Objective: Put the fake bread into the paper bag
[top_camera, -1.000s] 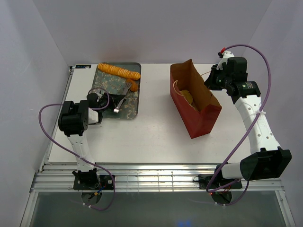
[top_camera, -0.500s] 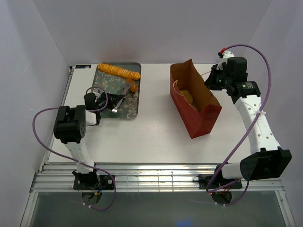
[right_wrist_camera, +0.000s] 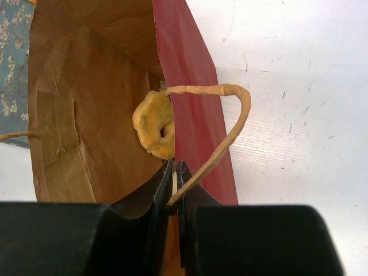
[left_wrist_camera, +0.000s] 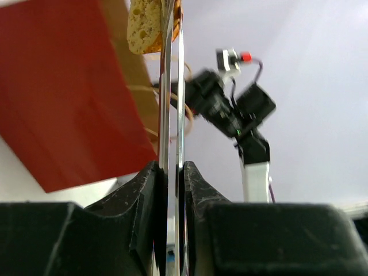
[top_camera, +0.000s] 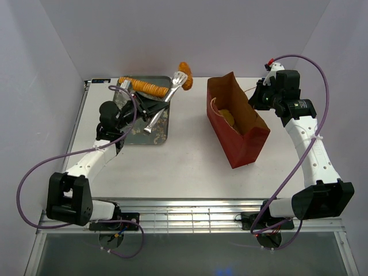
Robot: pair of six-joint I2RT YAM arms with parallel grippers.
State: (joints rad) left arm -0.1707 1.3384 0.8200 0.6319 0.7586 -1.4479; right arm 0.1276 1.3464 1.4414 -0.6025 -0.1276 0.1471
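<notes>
A small golden-orange bread piece point(top_camera: 184, 70) is held pinched at the tip of the metal tongs point(top_camera: 167, 98), raised above the table point(top_camera: 190, 161) between the tray point(top_camera: 133, 135) and the paper bag point(top_camera: 244, 144). In the left wrist view its cut face is seen as pale and spongy, with an orange crust at the edge. The tongs are clamped between the fingers of the left gripper point(left_wrist_camera: 171, 172), both blades pressed nearly together. A long ridged loaf point(top_camera: 144, 87) is left lying across the far end of the grey patterned tray. The bag, red outside and brown inside, is kept upright by the right gripper point(right_wrist_camera: 174, 172), whose jaws are closed on its wall by the pale string handle point(right_wrist_camera: 230, 123). A round bun point(right_wrist_camera: 154, 123), golden with a hole, is seen inside the bag.
</notes>
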